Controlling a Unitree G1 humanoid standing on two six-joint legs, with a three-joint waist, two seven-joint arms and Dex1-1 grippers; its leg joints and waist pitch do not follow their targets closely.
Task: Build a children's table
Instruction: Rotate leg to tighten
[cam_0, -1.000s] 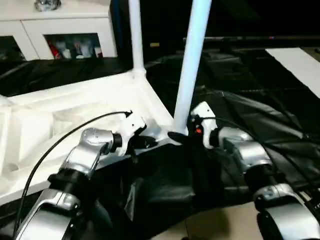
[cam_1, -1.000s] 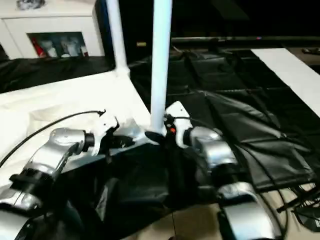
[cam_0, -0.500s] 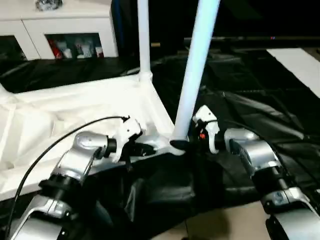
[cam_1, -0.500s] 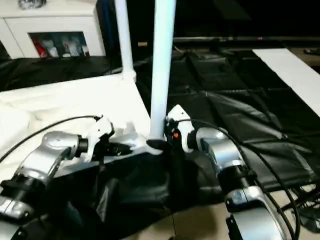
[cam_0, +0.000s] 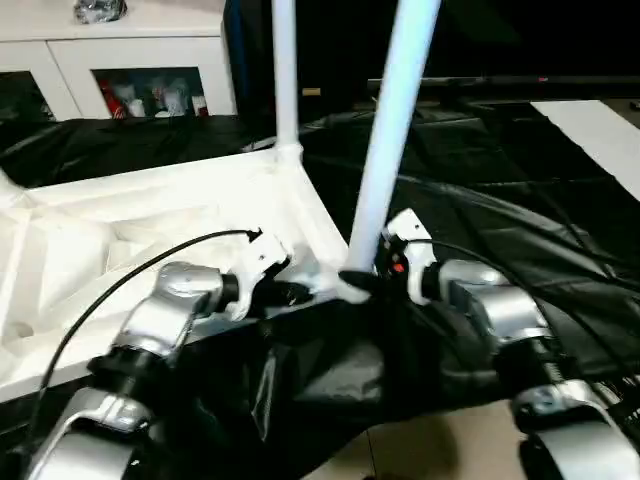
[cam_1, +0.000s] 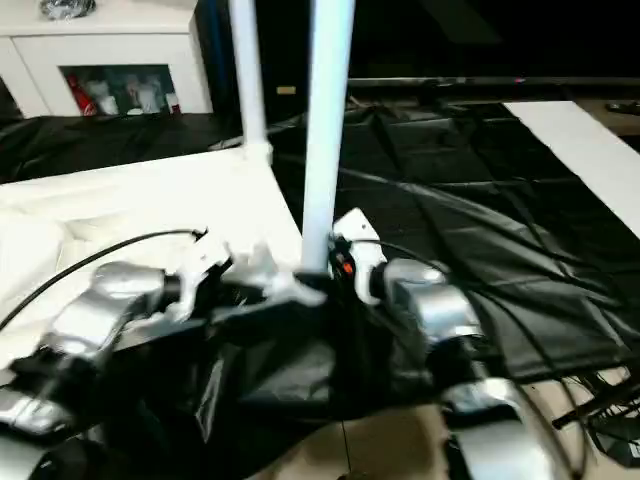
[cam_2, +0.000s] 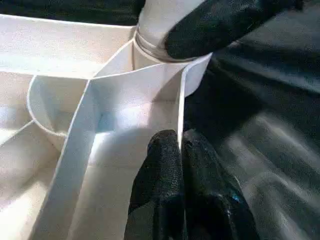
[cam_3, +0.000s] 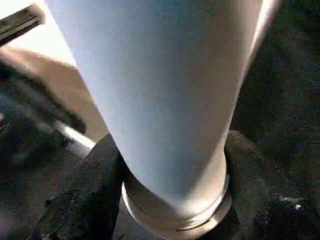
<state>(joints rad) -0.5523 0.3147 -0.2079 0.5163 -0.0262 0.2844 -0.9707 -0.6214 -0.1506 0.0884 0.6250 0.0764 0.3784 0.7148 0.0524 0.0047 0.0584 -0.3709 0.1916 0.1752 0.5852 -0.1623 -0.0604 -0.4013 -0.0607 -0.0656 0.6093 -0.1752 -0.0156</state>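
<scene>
Tabletop (cam_0: 150, 215) lying underside up, far leg (cam_0: 285, 70) already seated, near leg (cam_0: 395, 130) upright in corner socket and clasped at its base by right gripper (cam_3: 170, 195), left gripper (cam_2: 180, 150) pinching the rim just beside it; remaining corners hidden.

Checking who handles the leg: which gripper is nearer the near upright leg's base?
Right. The right gripper clasps the near leg at its base; the left gripper pinches the tabletop rim beside that corner.
</scene>
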